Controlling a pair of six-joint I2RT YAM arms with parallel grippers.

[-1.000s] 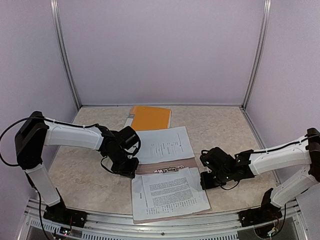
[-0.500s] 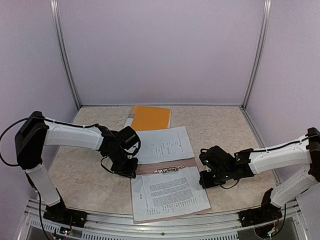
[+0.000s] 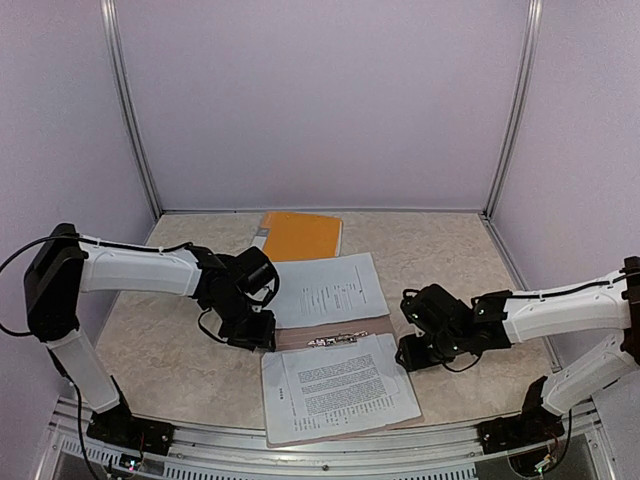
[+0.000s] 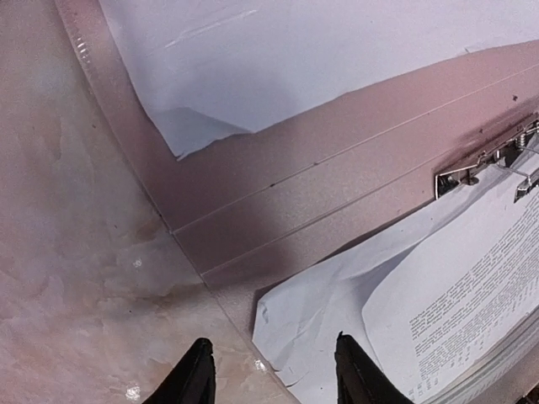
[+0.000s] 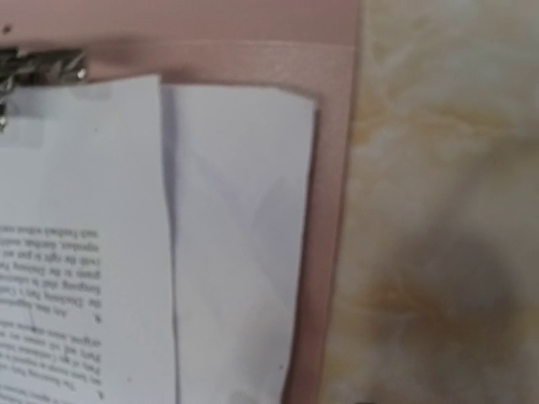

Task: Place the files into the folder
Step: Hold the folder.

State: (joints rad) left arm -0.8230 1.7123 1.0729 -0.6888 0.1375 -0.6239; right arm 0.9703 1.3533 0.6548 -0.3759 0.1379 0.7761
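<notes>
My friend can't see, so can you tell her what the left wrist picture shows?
An open pinkish-brown folder lies on a marbled table, with printed sheets by its metal clip and a white sheet on its other half. The left pincer, black fingertips apart, is near the sheets' crumpled corner.

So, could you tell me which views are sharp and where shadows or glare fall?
Top view: evenly lit, sharp. Left wrist view: crisp, a dark shadow band across the folder, a glare spot on the table. Right wrist view: soft throughout, print on the files barely legible, a dim shadow on the table.
</notes>
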